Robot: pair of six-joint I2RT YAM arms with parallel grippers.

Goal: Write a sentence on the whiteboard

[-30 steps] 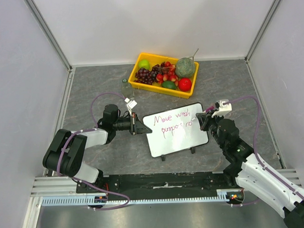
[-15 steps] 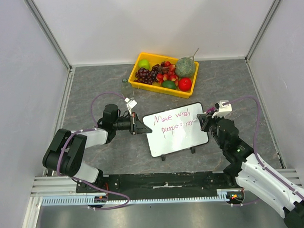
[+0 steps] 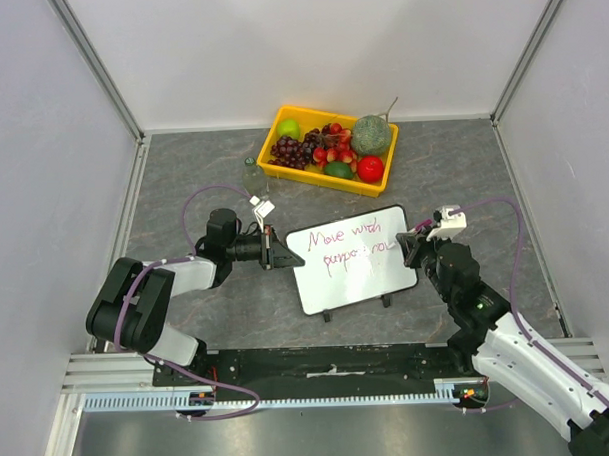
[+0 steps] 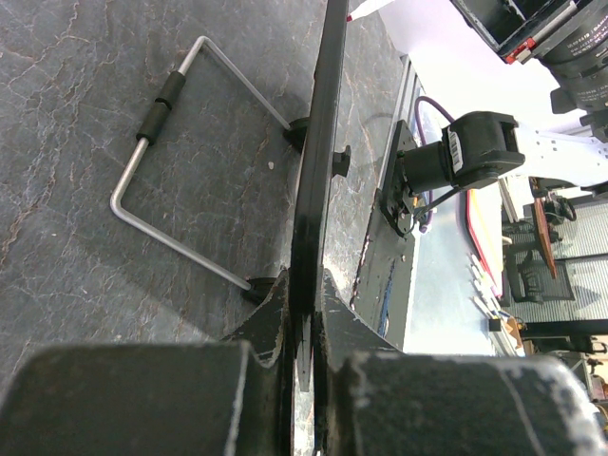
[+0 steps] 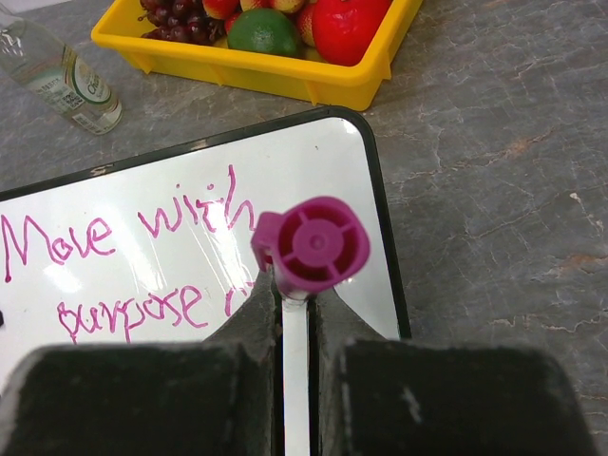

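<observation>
Clamped whiteboard [image 3: 351, 281], mid-table near the yellow tray [image 5: 285, 84], by left rim in left gripper [image 3: 282, 259]; pinched magenta marker [image 5: 311, 245] in right gripper [image 3: 409, 247] at end of sentence [image 3: 347, 243]. Risked smearing wet ink if dragged.

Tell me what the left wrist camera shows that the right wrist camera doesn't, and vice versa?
Left wrist only: the bent metal wire stand and the left fingers clamped on the thin black rim of the small glossy white whiteboard. Right wrist only: the magenta handwritten sentence, the magenta marker in the right fingers, the yellow plastic fruit tray. Both: the whiteboard and the grey stone-patterned table.
</observation>
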